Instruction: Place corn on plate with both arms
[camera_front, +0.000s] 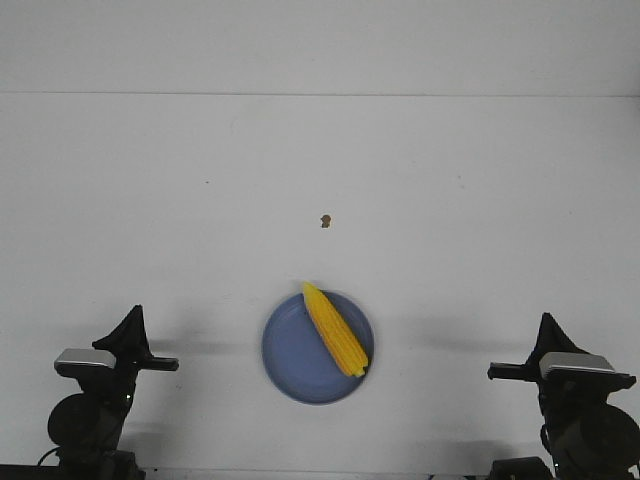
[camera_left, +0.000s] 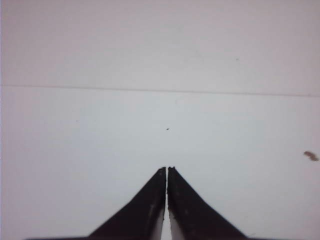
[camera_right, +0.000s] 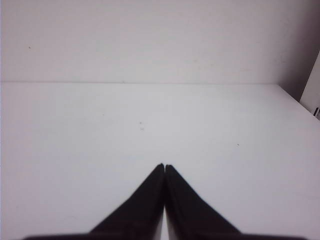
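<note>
Front view: corn lies diagonally on plate, tip overhanging rim.

- The round periwinkle-blue plate has a smooth, matt, unmarked face.
- The yellow-orange corn cob looks finely bumpy with kernel rows and carries a slight sheen.
- The white table top is smooth and matt.
- The black fingers look like matt plastic, a little scuffed at the edges.
</note>
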